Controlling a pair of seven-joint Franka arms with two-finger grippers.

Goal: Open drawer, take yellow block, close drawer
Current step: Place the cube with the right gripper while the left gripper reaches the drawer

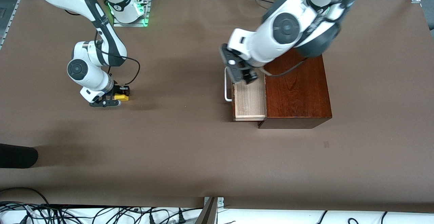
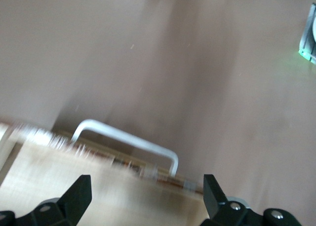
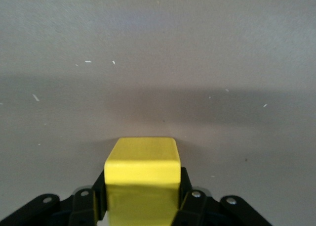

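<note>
Brown table (image 1: 190, 149), open drawer (image 1: 250, 103); left gripper (image 1: 241, 75) fingers apart; right gripper (image 1: 117, 96) clamping yellow block (image 1: 122, 97).

Brown table cover (image 1: 190, 149), black cables (image 1: 101, 213) along its near edge — yellow block (image 1: 17, 156) at the right arm's end

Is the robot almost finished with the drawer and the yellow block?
Nearly. The drawer is open, and the yellow block is out, gripped in the right hand low over the table. The left hand hangs open over the drawer by its white handle. Closing is left.
</note>
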